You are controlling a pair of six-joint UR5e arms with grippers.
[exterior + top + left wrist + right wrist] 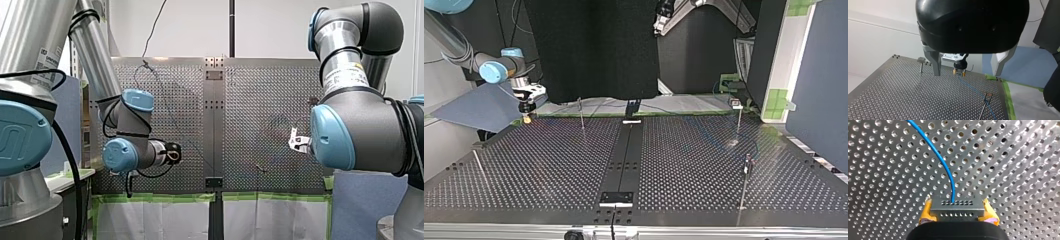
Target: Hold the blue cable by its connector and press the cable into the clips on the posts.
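Front, top: finger gaps too small for us to read. Right wrist: our right gripper [958,213] clamps connector [957,206] between yellow pads [926,213]; blue cable [940,157] arcs ahead of connector. Left wrist: our left gripper [967,74] spread wide, well back from connector.

The perforated table [549,170] lies open across its middle. 2 posts stand left of the centre strip [624,155], a far post [739,120] and a near post [744,175] at the top view's right. The blue cable [943,162] arcs over the table from my right gripper [958,213].
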